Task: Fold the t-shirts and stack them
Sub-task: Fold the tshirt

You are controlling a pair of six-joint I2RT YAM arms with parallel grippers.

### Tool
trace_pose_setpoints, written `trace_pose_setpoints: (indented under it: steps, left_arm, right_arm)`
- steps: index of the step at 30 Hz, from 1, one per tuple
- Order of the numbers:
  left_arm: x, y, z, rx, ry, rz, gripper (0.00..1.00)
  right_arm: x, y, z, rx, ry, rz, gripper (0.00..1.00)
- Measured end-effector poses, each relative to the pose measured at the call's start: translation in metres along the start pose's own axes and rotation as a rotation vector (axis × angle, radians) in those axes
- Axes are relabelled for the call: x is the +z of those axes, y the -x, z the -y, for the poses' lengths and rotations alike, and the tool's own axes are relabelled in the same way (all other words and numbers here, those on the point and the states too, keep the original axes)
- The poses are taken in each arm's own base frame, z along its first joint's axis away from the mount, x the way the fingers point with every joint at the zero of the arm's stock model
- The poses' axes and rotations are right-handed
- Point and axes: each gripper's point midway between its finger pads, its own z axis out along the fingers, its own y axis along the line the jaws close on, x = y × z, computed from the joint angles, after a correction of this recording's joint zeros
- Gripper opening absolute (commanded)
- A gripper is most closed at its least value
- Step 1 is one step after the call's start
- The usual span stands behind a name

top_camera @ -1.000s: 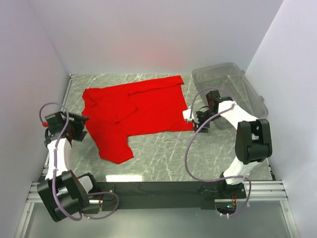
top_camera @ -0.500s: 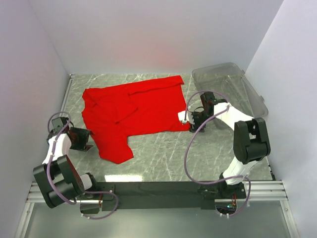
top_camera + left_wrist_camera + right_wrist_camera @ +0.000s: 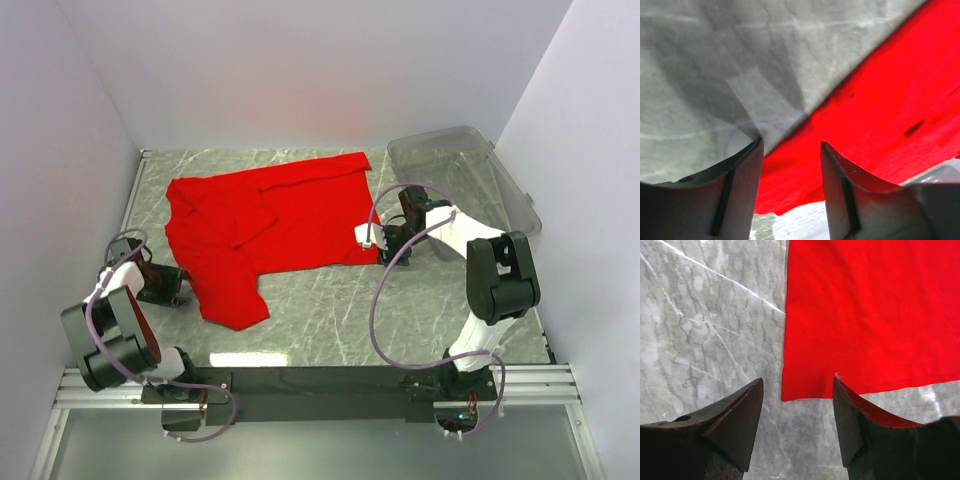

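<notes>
From above, on the grey, white-veined marble table, the red t-shirt lies spread out left of centre. It is plain bright cloth with no print, mostly flat, with soft creases and a turned-over fold near its far edge. One lobe of it reaches toward the near side. The left gripper sits low at the shirt's left border, just beside that lobe. The right gripper is at the shirt's near right corner. A clear plastic bin with rounded corners stands in the far right corner, apart from the cloth.

At the left wrist, the left gripper shows two dark, wedge-shaped fingers standing apart with nothing clamped between them. The shirt fills the right side, its edge running diagonally across the stone and passing under the gap.

At the right wrist, the right gripper has dark, wedge-shaped fingers, also parted and empty. The shirt's square corner, smooth and straight-hemmed, lies on the marble directly below the gap.
</notes>
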Motion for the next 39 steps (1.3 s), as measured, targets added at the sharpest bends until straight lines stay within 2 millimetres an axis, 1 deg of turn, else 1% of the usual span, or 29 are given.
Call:
trace_pose_setpoints:
  steps: [2, 6, 10, 13, 14, 16, 17, 19, 20, 30, 33, 39]
  left_arm:
    - [0.004, -0.001, -0.001, 0.005, 0.010, -0.018, 0.51]
    - [0.005, 0.001, 0.005, 0.025, 0.003, -0.021, 0.52]
    - [0.006, 0.002, 0.005, 0.046, 0.002, -0.018, 0.51]
    - [0.009, 0.005, 0.009, 0.054, -0.002, -0.024, 0.43]
    - [0.012, 0.006, 0.013, 0.057, -0.006, -0.035, 0.37]
    - [0.016, 0.009, 0.020, 0.068, -0.021, -0.045, 0.29]
    - [0.019, 0.010, 0.024, 0.077, -0.033, -0.051, 0.22]
    - [0.022, 0.011, 0.027, 0.087, -0.046, -0.056, 0.12]
    - [0.023, 0.012, 0.027, 0.093, -0.049, -0.058, 0.01]
    - [0.022, 0.013, 0.032, 0.151, -0.087, -0.045, 0.01]
    - [0.016, 0.013, 0.030, 0.175, -0.091, -0.023, 0.01]
    - [-0.005, 0.017, 0.041, 0.218, -0.145, 0.039, 0.01]
  right_arm:
    - [0.002, -0.002, -0.001, 0.007, 0.005, -0.003, 0.64]
    - [0.004, -0.003, -0.001, 0.017, 0.008, -0.005, 0.63]
    - [0.002, -0.002, 0.003, 0.018, -0.003, -0.007, 0.63]
    - [0.000, -0.001, 0.008, 0.018, -0.015, -0.008, 0.63]
    - [0.000, -0.001, 0.010, 0.016, -0.019, -0.008, 0.63]
    - [-0.001, 0.000, 0.012, 0.015, -0.024, -0.008, 0.63]
    - [-0.001, 0.000, 0.012, 0.014, -0.024, -0.008, 0.63]
    - [-0.001, 0.000, 0.012, 0.013, -0.023, -0.008, 0.63]
    - [-0.001, 0.000, 0.012, 0.012, -0.023, -0.008, 0.63]
    - [0.000, 0.001, 0.008, -0.004, -0.004, 0.000, 0.62]
    - [0.000, 0.001, 0.006, -0.017, 0.004, 0.002, 0.62]
    - [0.000, 0.000, 0.006, -0.050, 0.038, -0.007, 0.59]
